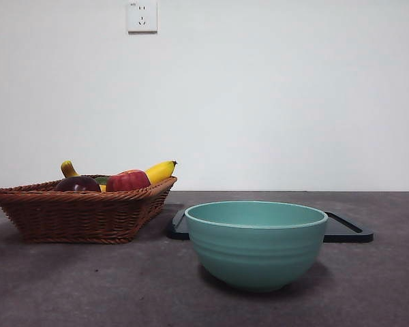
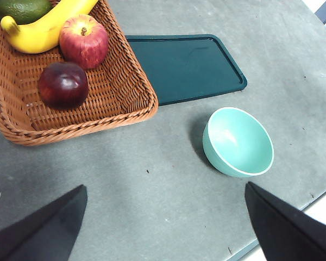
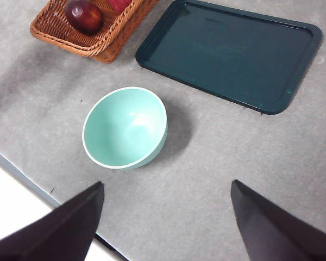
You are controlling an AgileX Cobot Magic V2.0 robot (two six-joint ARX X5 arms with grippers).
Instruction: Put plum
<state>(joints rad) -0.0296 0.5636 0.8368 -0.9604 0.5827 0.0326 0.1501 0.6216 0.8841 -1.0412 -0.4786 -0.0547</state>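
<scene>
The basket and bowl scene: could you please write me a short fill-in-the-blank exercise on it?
1. The plum lies in the ____.
2. The bowl is ____ inside.
3. Beside the basket lies a dark ____.
4. Both grippers' jaws stand ____.

Missing: basket; empty; tray; open

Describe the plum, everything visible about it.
The plum is round, glossy and dark maroon, nearly black on its shaded side, with a small dimple on top and bright highlights on the skin. It looks whole and unmarked. It sits on the woven floor of the brown wicker basket, in the open part of it, close beside the red apple; whether the two touch cannot be told. In the front view only its top shows above the basket's rim. No gripper is near it.
</scene>
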